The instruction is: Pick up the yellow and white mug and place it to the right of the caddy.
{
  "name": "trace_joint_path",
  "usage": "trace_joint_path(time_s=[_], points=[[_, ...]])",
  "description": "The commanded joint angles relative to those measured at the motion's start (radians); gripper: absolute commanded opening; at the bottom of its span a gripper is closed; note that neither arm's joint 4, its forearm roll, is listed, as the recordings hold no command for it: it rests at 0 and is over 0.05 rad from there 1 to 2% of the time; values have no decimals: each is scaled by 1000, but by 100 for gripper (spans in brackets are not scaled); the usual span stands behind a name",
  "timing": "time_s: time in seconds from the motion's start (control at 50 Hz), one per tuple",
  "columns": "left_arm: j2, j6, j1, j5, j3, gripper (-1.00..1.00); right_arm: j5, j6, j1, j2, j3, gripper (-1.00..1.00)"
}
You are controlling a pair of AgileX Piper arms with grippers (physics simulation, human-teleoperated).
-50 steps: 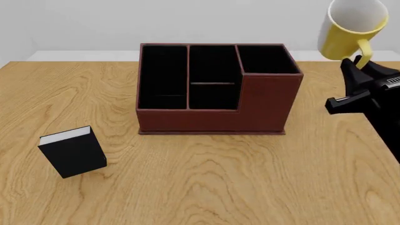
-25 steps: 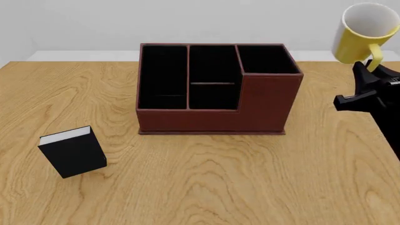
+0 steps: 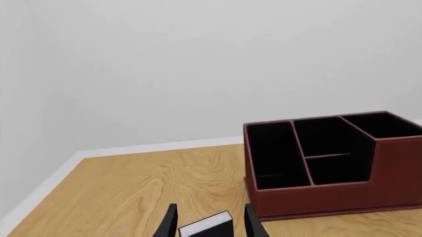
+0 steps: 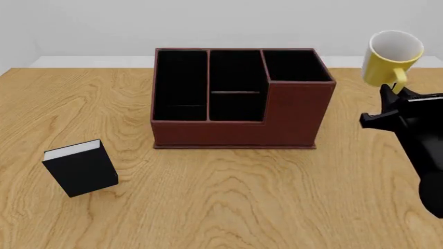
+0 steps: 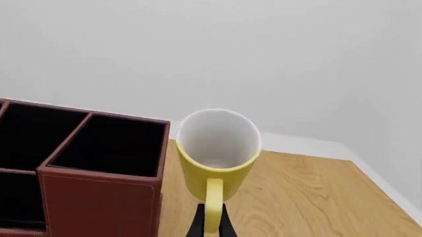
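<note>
Right of the caddy [image 4: 239, 98], and up in the air rather than on the table [image 4: 229, 197], the yellow and white mug [image 4: 391, 59] hangs from the right gripper [image 4: 400, 89]. Its fingers [image 5: 197, 224] are pinched narrowly on the yellow loop handle, which points down toward the gripper, while the mug's white mouth tilts up toward the front camera. From the right wrist view the mug [image 5: 216, 153] sits just beside the caddy's [image 5: 86, 168] tall-fronted end compartment, apart from it, with bare wood showing beyond.

The caddy is the dark red-brown box with four black-lined compartments, standing upright near the middle of the table; its taller section is on the side nearest the mug.

Left of the caddy and nearer the front camera, well apart from it, a small black book [image 4: 81, 167] with white pages stands tilted on the wood.

The left gripper [image 3: 209, 224] does not show in the front view; in its own wrist view its two dark fingers [image 3: 170, 222] stand parted with nothing between them, the book [image 3: 205, 227] seen past the gap and the caddy [image 3: 329, 163] further off to one side
</note>
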Motion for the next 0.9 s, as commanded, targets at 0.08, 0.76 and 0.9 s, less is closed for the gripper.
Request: trace_joint_path(time_s=[0.08,0.76,0.9], points=[[0,4,8,5,-2,100,-115,24,-24,157,5,-100],[0,7,10,11,-1,100,-265,21,-29,410,1,-100],[0,8,7,15,-3,100,-279,24,-31,431,5,-100]])
